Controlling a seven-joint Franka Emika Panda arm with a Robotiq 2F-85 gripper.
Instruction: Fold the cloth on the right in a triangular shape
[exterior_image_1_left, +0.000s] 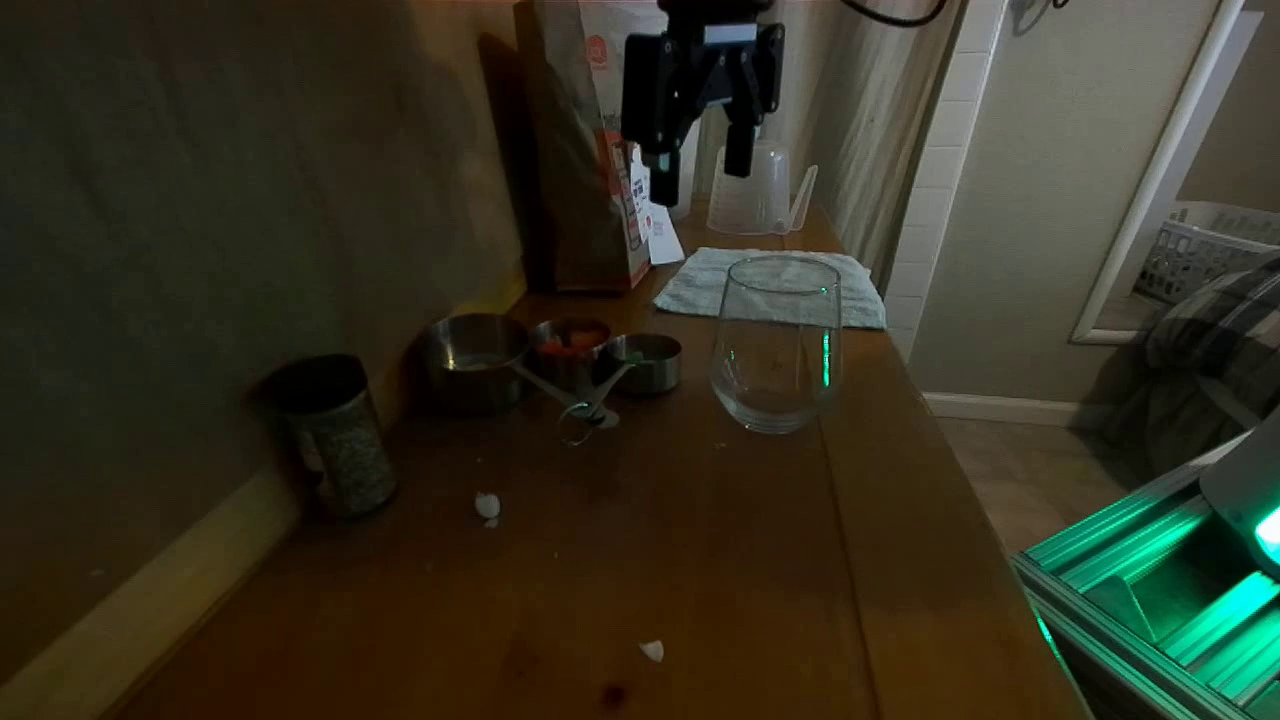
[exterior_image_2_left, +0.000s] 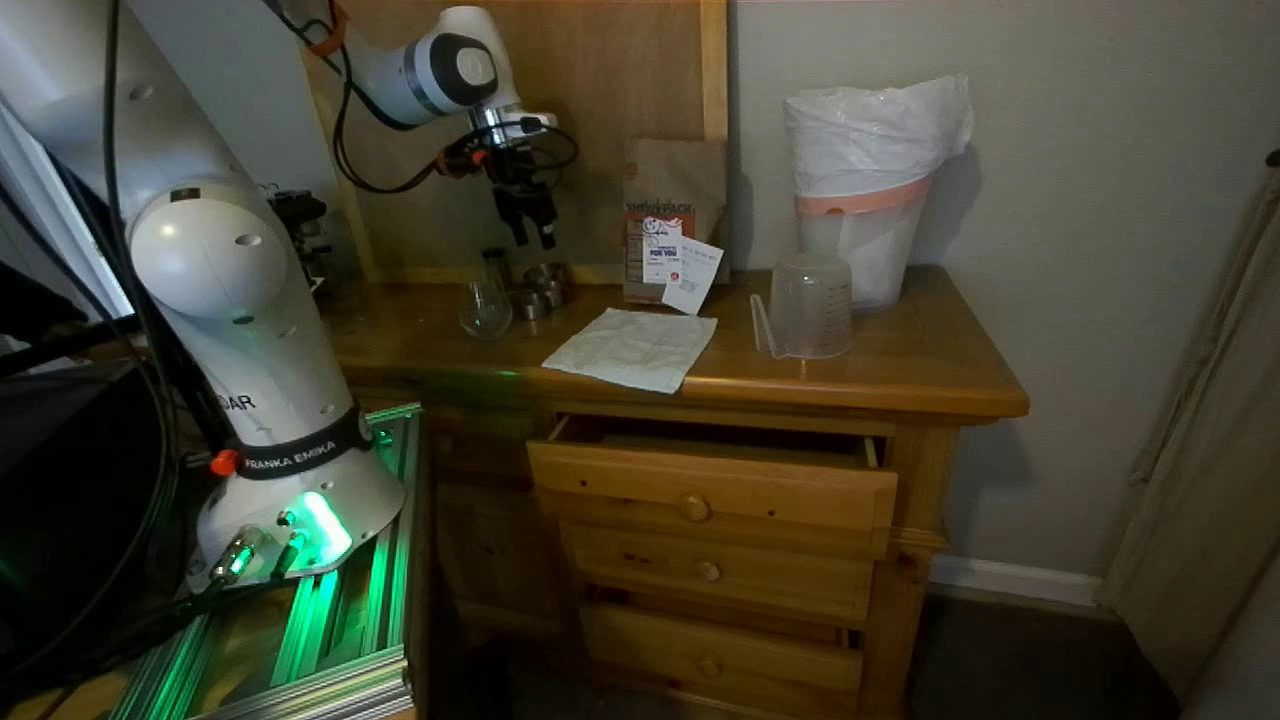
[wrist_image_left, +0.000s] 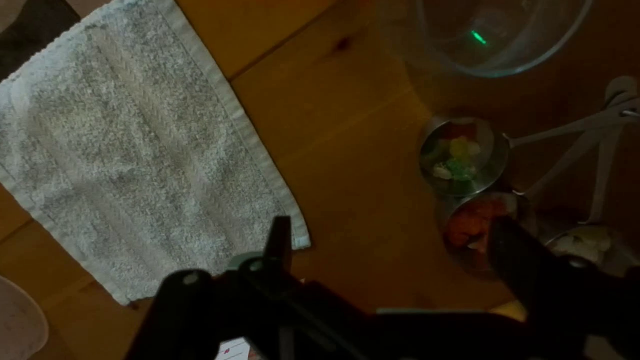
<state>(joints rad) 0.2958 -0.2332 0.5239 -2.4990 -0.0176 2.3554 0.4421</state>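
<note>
While the gripper (exterior_image_1_left: 702, 178) hangs above the worktop (exterior_image_1_left: 700, 560), jaws spread apart, the pale cloth (exterior_image_2_left: 635, 348) lies flat; a clear glass (exterior_image_1_left: 776, 380) stands near it.

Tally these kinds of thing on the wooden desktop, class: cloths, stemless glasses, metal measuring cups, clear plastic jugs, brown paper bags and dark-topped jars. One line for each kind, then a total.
Cloth: 1
Stemless glass: 1
Metal measuring cups: 3
Clear plastic jug: 1
Brown paper bag: 1
Dark-topped jar: 1
Total: 8
</note>
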